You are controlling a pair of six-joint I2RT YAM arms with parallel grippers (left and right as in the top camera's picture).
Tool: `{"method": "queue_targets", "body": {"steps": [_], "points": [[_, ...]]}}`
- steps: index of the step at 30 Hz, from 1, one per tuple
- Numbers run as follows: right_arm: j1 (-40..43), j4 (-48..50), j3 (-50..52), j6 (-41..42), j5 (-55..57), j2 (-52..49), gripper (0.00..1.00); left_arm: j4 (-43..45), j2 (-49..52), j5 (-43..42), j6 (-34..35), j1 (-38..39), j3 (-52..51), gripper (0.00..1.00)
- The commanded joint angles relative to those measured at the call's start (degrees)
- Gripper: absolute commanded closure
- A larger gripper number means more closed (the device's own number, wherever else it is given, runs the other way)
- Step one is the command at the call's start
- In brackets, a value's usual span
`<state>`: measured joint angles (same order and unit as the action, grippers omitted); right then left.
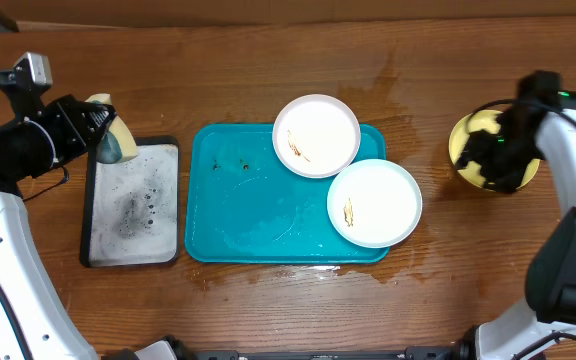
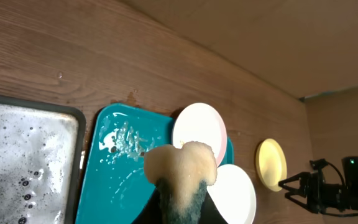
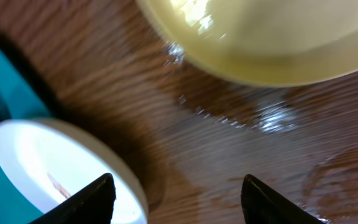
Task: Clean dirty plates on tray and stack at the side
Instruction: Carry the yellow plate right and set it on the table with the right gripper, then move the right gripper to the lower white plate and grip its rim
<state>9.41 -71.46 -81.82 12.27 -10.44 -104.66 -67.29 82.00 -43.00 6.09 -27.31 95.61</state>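
pale yellow-green round plate [image 1: 465, 140] lies aside on the tabletop [image 1: 268, 40], right pincer [image 3: 173, 193] released beside it, left pincer [image 1: 96, 128] clenching a foamy sponge [image 2: 180, 168]; next likely needs a rim grip on a smeared white plate [image 1: 373, 203] on the teal plastic tray [image 1: 238, 215].

Table [image 1: 268, 40]: brown wood grain, beneath the right gripper [image 3: 176, 202]
Wet sheen [image 3: 229, 115]: glossy streaks — just ahead of it
Wall [image 2: 260, 31]: plain tan panel — beyond the table's far edge
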Motion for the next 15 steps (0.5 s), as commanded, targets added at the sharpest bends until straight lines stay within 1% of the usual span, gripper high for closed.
{"method": "queue_targets", "body": {"steps": [1, 4, 10, 15], "points": [[-4.20, -0.72, 0.44, -1.75, 3.65, -0.04, 0.36, 0.28, 0.13, 2.86, 0.33, 1.01, 1.20, 0.96], [-7.32, -1.09, 1.11, -0.46, 4.85, -0.04, 0.42, 0.00, 0.13, 3.41, 0.33, 1.01, 1.20, 0.96], [-11.13, -0.66, 3.82, -0.09, 4.81, -0.04, 0.44, -0.17, 0.13, 3.65, -0.33, 1.01, 1.20, 0.96], [-13.46, 0.24, 6.14, 1.68, 4.22, -0.04, 0.55, -0.20, 0.13, 4.68, -0.35, 1.01, 1.20, 0.96]]}}
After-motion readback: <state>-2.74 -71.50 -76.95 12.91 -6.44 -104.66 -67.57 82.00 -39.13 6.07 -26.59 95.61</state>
